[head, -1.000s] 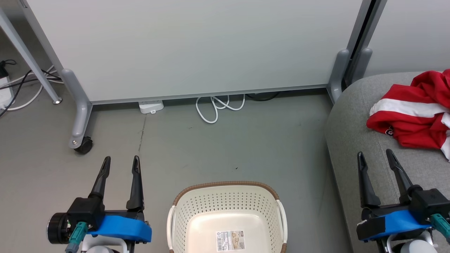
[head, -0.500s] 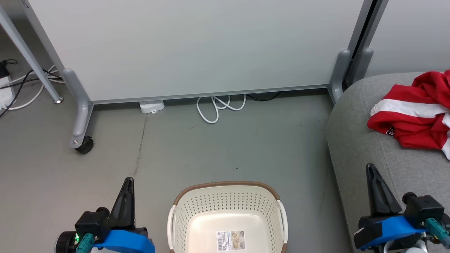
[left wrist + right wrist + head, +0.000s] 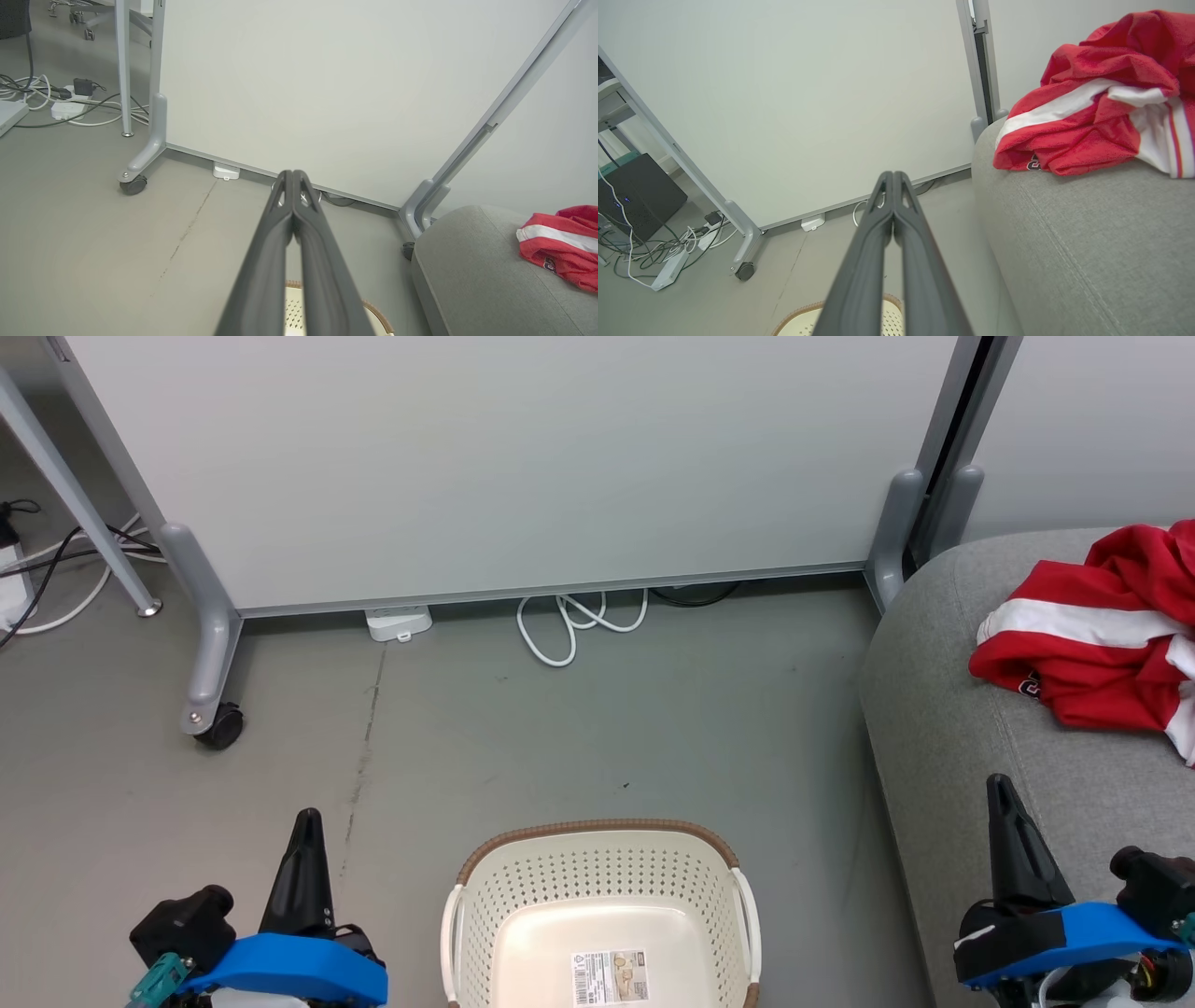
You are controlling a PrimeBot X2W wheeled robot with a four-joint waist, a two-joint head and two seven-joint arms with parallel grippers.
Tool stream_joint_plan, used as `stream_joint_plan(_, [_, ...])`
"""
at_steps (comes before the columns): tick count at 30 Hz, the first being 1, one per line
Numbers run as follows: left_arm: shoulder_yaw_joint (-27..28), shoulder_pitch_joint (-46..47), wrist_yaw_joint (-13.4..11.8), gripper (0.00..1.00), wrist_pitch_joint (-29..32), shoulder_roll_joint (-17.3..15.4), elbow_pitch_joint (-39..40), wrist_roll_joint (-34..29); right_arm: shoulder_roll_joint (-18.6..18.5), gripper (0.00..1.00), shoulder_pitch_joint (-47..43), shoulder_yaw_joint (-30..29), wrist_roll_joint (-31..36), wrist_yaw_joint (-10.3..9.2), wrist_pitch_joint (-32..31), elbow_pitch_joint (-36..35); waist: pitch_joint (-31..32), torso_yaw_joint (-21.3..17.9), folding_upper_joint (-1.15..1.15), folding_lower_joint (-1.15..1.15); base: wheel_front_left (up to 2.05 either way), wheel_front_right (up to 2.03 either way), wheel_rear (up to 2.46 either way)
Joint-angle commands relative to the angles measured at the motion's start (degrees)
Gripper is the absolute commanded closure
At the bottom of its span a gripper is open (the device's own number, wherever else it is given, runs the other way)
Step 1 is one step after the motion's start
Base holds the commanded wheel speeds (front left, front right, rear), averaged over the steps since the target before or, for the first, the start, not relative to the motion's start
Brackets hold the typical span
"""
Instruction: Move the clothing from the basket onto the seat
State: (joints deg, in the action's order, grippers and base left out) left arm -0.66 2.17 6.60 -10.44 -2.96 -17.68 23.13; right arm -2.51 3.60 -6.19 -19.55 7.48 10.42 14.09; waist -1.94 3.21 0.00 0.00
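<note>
Behind the basket (image 3: 597,828), white cable coil (image 3: 560,627) beneath partition (image 3: 513,467)

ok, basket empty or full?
Empty, as far as it shows: the basket has a bare floor with only its label; the clothing lies crumpled on the seat.

**Open floor, hemmed edges**

Bare floor (image 3: 653,728) spreads across the head view's centre. A partition panel (image 3: 513,467) walls the top, its castor leg (image 3: 213,653) at left. The basket (image 3: 597,828) blocks bottom centre, the seat (image 3: 943,728) the right edge, clothing (image 3: 1092,663) heaped upper right.
</note>
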Motion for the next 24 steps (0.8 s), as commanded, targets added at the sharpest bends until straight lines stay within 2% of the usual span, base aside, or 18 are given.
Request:
stream_joint_plan(1, [0.58,1.68,0.23,1.00,0.74,-0.09,1.20,3.15,-0.25,1.00,0.98,-0.05,-3.42,0.00,-0.73,-0.96,0.03,-0.06,0.00,0.00,0.00,0.00,0.00])
stream_joint_plan(24, [2.57,2.60,0.49,1.00,5.51,-0.05,2.06,22.75,-0.33,1.00,1.61,-0.11,-24.00,0.01,-5.51,-0.84,0.39,-0.71,0.00,0.00,0.00,0.00,0.00])
